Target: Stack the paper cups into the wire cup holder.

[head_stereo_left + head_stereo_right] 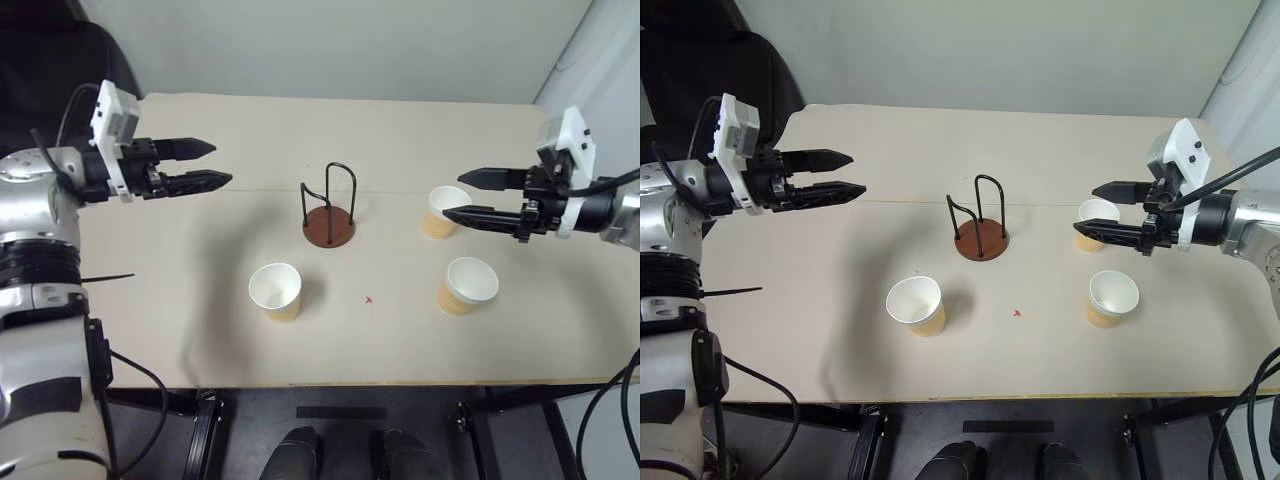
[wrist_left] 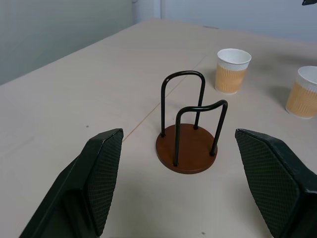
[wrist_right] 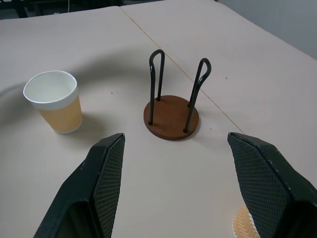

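Observation:
The wire cup holder (image 1: 329,222), a brown disc with two black wire loops, stands empty mid-table. Three tan paper cups stand upright around it: one in front and to its left (image 1: 275,290), one to its right (image 1: 440,213), one nearer the front on the right (image 1: 467,284). My left gripper (image 1: 215,165) hovers open above the table's left side, pointing toward the holder, nothing between its fingers. Open too, my right gripper (image 1: 455,196) hangs well above the table's right side, fingers level, holding nothing. The left wrist view faces the holder (image 2: 186,147).
The beige table (image 1: 200,320) runs to a front edge near me and a pale wall behind. A small red mark (image 1: 369,298) lies on the tabletop in front of the holder.

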